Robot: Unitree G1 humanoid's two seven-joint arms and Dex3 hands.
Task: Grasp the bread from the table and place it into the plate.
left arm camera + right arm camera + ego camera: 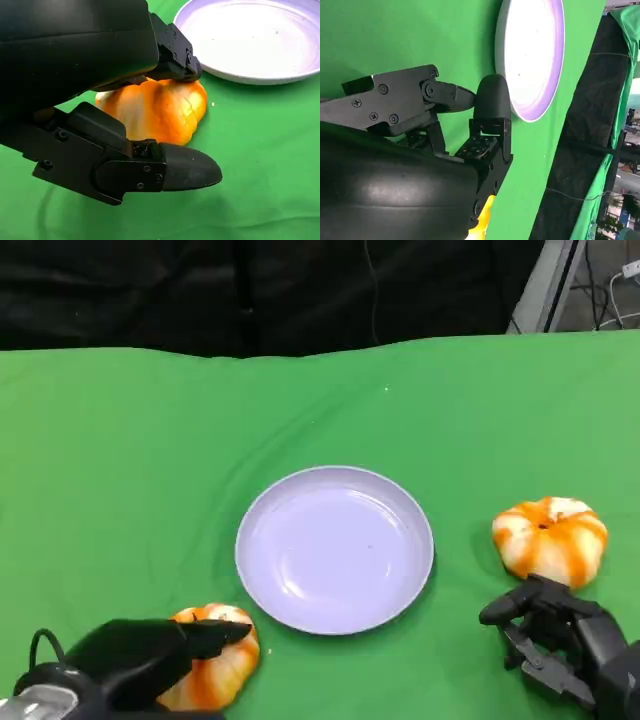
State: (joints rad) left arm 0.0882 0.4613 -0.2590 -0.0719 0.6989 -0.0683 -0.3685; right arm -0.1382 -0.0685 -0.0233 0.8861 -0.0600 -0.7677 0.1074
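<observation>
The left hand (150,660) sits at the near left of the green bench (120,460), laid over a bun (215,675) of orange and white bread. In the left wrist view its fingers (175,55) lie across the top of the bun (160,110) while the thumb (185,172) reaches under the near side, not plainly touching the crust. The bun rests on the cloth. Whether the hand truly has hold of it or merely brackets it I cannot tell.

Just right of the bun, at mid-bench, lies the plate (335,625), pale lilac and round, with nothing in it. The bun sits close beside its near left rim but apart from it; the left wrist view shows a strip of green between the bun and the plate (240,77).

Further right, a second bun (550,540) lies on the cloth, apart from the plate. Just nearer than it is the right hand (555,635), fingers closed together, holding nothing; its fingertips reach close to the second bun, though contact is unclear.
</observation>
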